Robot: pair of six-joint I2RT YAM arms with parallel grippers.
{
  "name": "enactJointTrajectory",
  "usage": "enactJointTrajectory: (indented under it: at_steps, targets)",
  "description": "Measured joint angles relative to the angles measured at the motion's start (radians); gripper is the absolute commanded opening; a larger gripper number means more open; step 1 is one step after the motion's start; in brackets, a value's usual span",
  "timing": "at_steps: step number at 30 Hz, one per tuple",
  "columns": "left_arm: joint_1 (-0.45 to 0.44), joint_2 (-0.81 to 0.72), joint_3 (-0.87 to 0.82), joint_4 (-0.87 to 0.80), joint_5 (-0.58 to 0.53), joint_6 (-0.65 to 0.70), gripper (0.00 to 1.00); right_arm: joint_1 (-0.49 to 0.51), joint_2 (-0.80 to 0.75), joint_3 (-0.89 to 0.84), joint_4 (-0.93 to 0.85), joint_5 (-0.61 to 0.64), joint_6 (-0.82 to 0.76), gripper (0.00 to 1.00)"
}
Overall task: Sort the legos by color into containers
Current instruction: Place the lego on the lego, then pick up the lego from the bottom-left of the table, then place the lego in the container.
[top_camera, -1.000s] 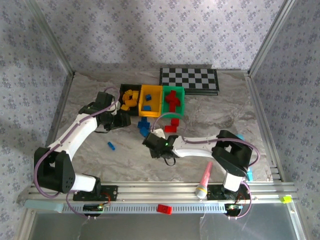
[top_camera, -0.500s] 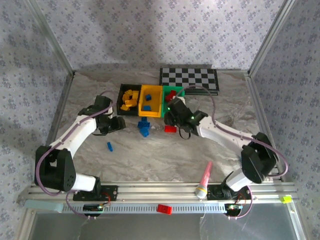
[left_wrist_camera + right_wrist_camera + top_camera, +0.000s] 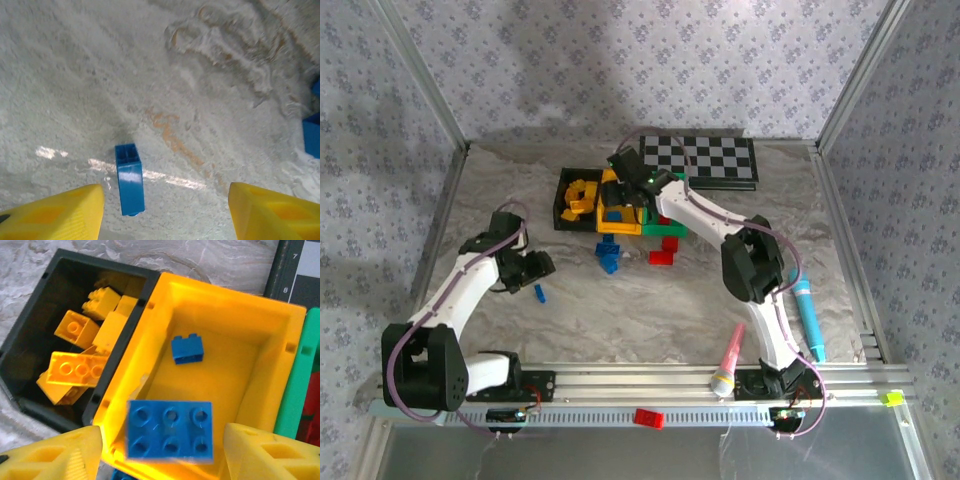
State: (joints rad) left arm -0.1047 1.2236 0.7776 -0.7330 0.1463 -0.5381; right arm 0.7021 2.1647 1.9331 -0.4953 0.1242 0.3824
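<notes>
Brick (image 3: 129, 178), blue, narrow, lying alone on worktop (image 3: 210, 75) between left jaws, spread wide, nothing gripped. Looks light, rigid, slick-sided: best pinched across the long flat sides, squarely. Plenty of bare room around it. Over at yellow bin (image 3: 230, 310), right jaws parted too, with six-stud blue brick (image 3: 170, 430) loose between them above the bin floor. Watch the near rim and the black bin (image 3: 30, 340) just beside.

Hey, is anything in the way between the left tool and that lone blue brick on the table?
Nothing visible. The blue brick lies on the table just ahead of the open left tool, with nothing between them.
</notes>
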Motion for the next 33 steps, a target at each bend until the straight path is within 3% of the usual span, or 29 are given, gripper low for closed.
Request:
enactJointTrajectory:
  at_steps: [5, 14, 17, 19, 26, 33]
  targets:
    - [0.000, 0.000, -0.033, 0.004, 0.008, -0.014, 0.67, -0.010, -0.022, -0.038, 0.003, -0.010, -0.008, 0.69]
    - [0.000, 0.087, -0.045, 0.035, 0.043, -0.029, 0.59, 0.066, -0.279, -0.393, 0.042, 0.019, -0.010, 0.69]
    - [0.000, 0.122, -0.048, 0.055, 0.052, -0.034, 0.37, 0.093, -0.373, -0.484, 0.053, 0.054, -0.010, 0.69]
    - [0.000, 0.140, -0.048, 0.071, 0.056, -0.031, 0.29, 0.104, -0.433, -0.537, 0.059, 0.076, -0.010, 0.69]
    - [0.000, 0.149, -0.039, 0.099, 0.073, -0.030, 0.12, 0.108, -0.588, -0.687, 0.082, 0.159, 0.010, 0.69]
    - [-0.029, 0.182, 0.036, 0.105, 0.079, -0.025, 0.11, 0.108, -0.696, -0.822, 0.091, 0.211, 0.049, 0.69]
